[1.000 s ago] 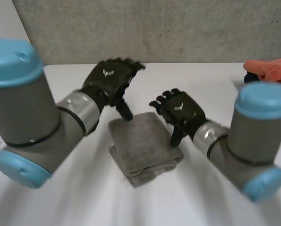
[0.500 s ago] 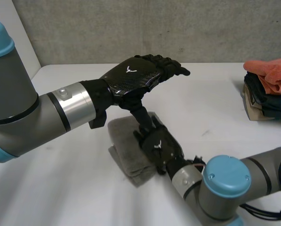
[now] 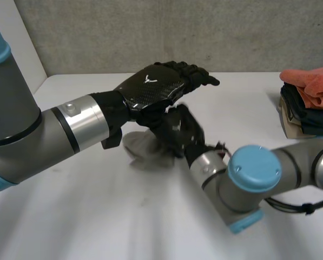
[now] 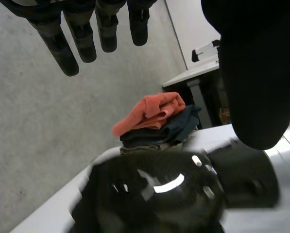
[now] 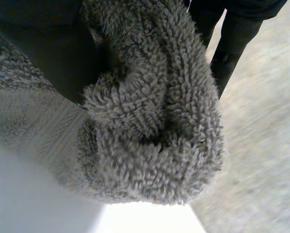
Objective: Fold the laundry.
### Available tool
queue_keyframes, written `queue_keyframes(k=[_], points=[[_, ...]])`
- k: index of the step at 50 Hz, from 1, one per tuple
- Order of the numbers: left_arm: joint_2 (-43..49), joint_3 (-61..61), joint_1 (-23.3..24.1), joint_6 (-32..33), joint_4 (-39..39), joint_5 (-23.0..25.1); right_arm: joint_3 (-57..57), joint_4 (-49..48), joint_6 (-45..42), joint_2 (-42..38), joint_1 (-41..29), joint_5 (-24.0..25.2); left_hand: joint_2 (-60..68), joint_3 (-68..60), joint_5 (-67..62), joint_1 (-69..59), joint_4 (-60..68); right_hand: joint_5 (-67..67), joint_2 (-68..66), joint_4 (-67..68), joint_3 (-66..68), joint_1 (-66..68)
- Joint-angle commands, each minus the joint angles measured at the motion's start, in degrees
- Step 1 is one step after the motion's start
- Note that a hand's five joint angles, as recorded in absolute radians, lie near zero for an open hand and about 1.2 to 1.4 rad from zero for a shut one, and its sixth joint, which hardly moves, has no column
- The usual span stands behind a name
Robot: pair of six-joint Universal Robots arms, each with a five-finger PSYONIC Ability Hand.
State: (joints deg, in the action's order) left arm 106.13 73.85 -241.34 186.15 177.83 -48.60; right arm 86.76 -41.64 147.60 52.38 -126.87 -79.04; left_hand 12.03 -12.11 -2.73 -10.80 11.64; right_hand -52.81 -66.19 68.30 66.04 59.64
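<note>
A grey terry towel (image 3: pixel 141 154) is bunched at the table's middle, no longer lying flat. My right hand (image 3: pixel 179 129) has its fingers curled into the towel's right side and holds it partly raised. In the right wrist view the towel (image 5: pixel 154 121) is a thick wad pressed against the right hand (image 5: pixel 42 48). My left hand (image 3: pixel 153 86) hovers just above the right hand and the towel, fingers straight and pointing right, holding nothing. The left wrist view shows those straight fingers (image 4: pixel 62 39) above the glossy back of the right hand (image 4: pixel 149 199).
A stack of folded clothes (image 3: pixel 310 100) with an orange piece on top stands at the table's right edge, also seen in the left wrist view (image 4: pixel 152 114). The white table (image 3: pixel 96 216) reaches back to a grey wall. Both forearms cross the middle.
The right hand has closed on the towel and pulled it up from its flat folded shape into a wad. The left hand has stayed hovering, open, but has moved to the right.
</note>
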Motion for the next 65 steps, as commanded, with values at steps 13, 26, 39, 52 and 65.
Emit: queue_keyframes(k=[13, 26, 39, 52, 65], points=[[-4.88, -3.72, -0.10, -2.28, 0.15, -1.32, -19.26, 4.64, 5.06, 8.61, 22.35, -5.51, -2.03, 2.11, 2.73, 0.80, -1.64, -17.19, -13.81, 11.70, 13.96, 20.36], [-4.36, 1.11, 0.17, -2.89, 1.11, -1.24, -15.30, 1.30, 4.54, 0.54, 46.70, 4.32, -2.03, 2.11, 2.73, 0.80, -1.64, -17.19, -13.81, 11.70, 13.96, 20.36], [-4.00, 2.09, 1.75, -2.89, 3.93, -1.32, -10.39, 1.47, 1.72, -3.52, 53.13, 14.09, -2.03, 2.11, 2.73, 0.80, -1.64, 52.81, 56.19, -58.30, -56.04, -49.64], [-4.88, 1.73, 4.74, -2.98, 3.93, -1.50, -6.16, 21.05, 10.60, 16.16, 55.14, 11.99, -2.03, 2.11, 2.73, 0.80, -1.64, 52.81, 56.19, -58.30, -56.04, -49.64], [-6.46, -1.16, 7.37, -4.65, 6.47, -2.99, -21.98, 37.37, 3.57, 21.35, 61.84, -9.20, -2.03, 2.11, 2.73, 0.80, -1.64, 52.81, 56.19, -58.30, -56.04, -49.64]])
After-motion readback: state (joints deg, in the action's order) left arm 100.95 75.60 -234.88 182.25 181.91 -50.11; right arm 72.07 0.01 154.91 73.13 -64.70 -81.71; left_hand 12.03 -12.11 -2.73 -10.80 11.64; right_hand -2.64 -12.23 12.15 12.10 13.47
